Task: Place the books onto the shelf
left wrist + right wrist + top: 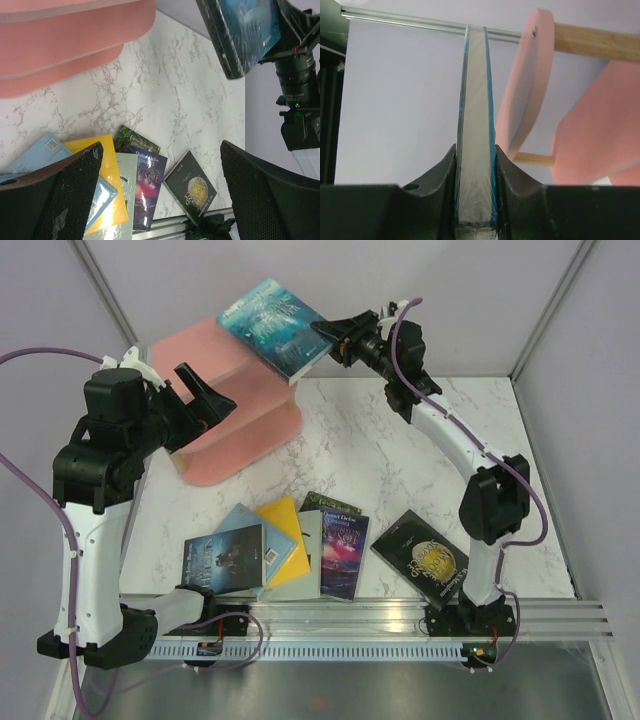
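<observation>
The right gripper [335, 337] is clamping the teal book [275, 328] by its edge, jaws pressing on both covers, and is holding it in the air at 12 o'clock in the top view, over the right end of the shelf [210, 455]. In the right wrist view the teal book [475, 125] is standing edge-on between the gripper's fingers [440, 185], with a pink board of the shelf [530, 80] lying just beside it at 3 o'clock and a gap showing between them.

The left gripper [212, 390] is hovering with its jaws spread wide and holding nothing, at 10 o'clock, just in front of the shelf.

The other books are lying on the marble table [400, 440] at 6 o'clock: a dark blue book [222, 560], a light blue book [250, 525], a yellow book [283, 520], a grey-white book [305, 565], a purple book [343, 552] and a green book [335, 503] are overlapping in a loose fan. The gold moon book [425, 558] is lying apart from them at 5 o'clock, near the right arm's base
</observation>
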{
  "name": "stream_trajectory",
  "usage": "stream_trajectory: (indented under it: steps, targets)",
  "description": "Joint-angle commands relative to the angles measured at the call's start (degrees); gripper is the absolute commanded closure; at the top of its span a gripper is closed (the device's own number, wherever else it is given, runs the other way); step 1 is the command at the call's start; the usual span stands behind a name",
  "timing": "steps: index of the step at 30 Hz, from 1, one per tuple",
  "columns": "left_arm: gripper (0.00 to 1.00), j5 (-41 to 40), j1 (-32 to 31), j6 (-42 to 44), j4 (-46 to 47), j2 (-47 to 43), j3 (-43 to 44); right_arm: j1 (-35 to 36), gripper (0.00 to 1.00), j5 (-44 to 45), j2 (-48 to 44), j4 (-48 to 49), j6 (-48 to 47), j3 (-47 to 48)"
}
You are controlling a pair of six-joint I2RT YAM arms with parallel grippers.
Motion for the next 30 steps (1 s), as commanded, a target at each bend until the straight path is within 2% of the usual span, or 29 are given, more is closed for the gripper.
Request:
stream_trajectory:
  steps: [1, 8, 12, 14, 16, 17, 19, 20, 23, 30]
  targets:
    - [0.0, -0.65, 0.26, 2.18, 0.35, -0.49, -0.04, 1.13, 1.0, 2.87, 4.24, 6.71, 3.94, 13.31]
    - [0.0, 0.67, 0.26, 2.01, 0.97, -0.4, -0.48, 2.62, 1.0, 6.12, 17.0, -5.52, 0.95, 31.31]
    - [0.0, 1.2, 0.35, 2.09, 1.14, -0.84, -2.41, 3.86, 1.0, 7.52, 21.23, -6.67, 1.39, 34.16]
    - [0.01, 1.2, 0.35, 2.36, 1.14, -0.93, -2.94, 3.85, 0.85, 7.7, 21.5, -6.5, 1.3, 32.93]
    - [0.01, 0.94, 0.26, 2.71, 1.23, -1.02, -3.38, 3.86, 0.59, 7.88, 20.8, -6.23, 0.6, 31.61]
    - [0.01, 0.94, 0.35, 2.88, 1.23, -1.02, -3.82, 3.86, 0.41, 7.88, 20.27, -6.15, 0.34, 30.13]
    - [0.01, 1.02, 0.26, 2.97, 1.4, -0.93, -4.17, 3.86, 0.32, 7.7, 19.13, -5.18, -0.02, 28.28]
    - [0.01, 1.37, 0.26, 2.97, 1.41, -0.76, -4.61, 3.68, 0.14, 7.18, 18.6, -4.92, -0.28, 26.27]
    - [0.01, 2.16, 0.26, 2.97, 1.67, -0.75, -5.22, 3.42, 0.05, 5.78, 16.49, -3.25, -0.19, 20.91]
    - [0.01, 2.96, 0.35, 3.59, 2.11, -1.19, -6.63, 3.07, 0.04, 4.89, 8.94, 2.19, -0.72, 8.59]
